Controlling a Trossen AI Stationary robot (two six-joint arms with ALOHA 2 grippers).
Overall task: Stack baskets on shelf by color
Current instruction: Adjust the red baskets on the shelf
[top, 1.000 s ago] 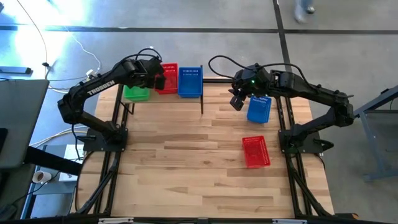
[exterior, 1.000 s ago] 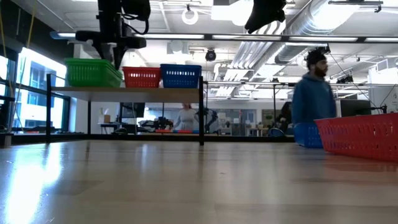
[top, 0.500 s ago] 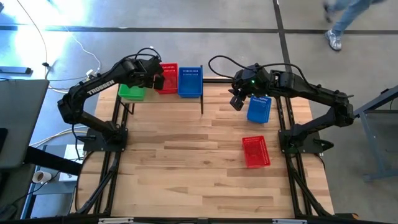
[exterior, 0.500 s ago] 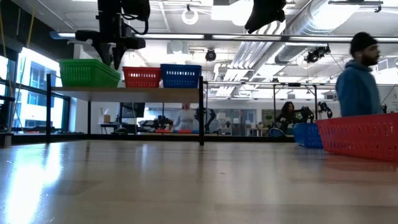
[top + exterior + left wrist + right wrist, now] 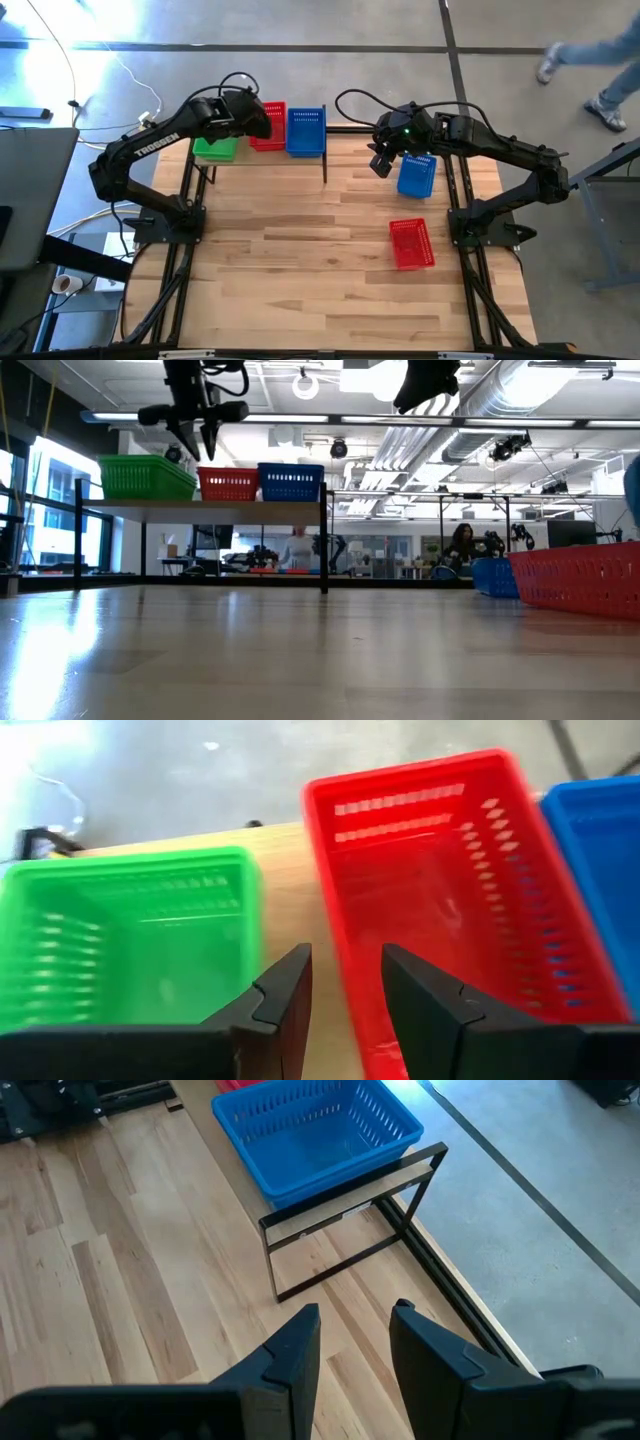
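**Baskets: two loose ones lie nearest the right claw**

Baskets first, from the high view: on the shelf (image 5: 300,160) at the tabletop's (image 5: 300,250) 11 o'clock corner sit a green basket (image 5: 214,150), a red basket (image 5: 270,127) and a blue basket (image 5: 306,131) in a row. A loose blue basket (image 5: 417,176) lies at about 2 o'clock, its long axis running near to far, and a loose red basket (image 5: 411,244) lies at 4 o'clock, same axis. The right claw (image 5: 381,162) hangs just beside the loose blue one, at its 9 o'clock; my judgement is that this arm is far nearer both. The left claw (image 5: 258,126) hovers over the shelf.

Low view: all three shelf baskets stand level, apart from the left claw (image 5: 196,442) above them.

Left wrist view: the left claw (image 5: 345,995) is slightly spread and empty, above the gap between green and red. Walls are glossy plastic lattice, rims smooth, corners rounded.

Right wrist view: the right claw (image 5: 355,1342) is likewise a little spread, pinching nothing, above pale wooden planks; the shelf's black metal posts show.
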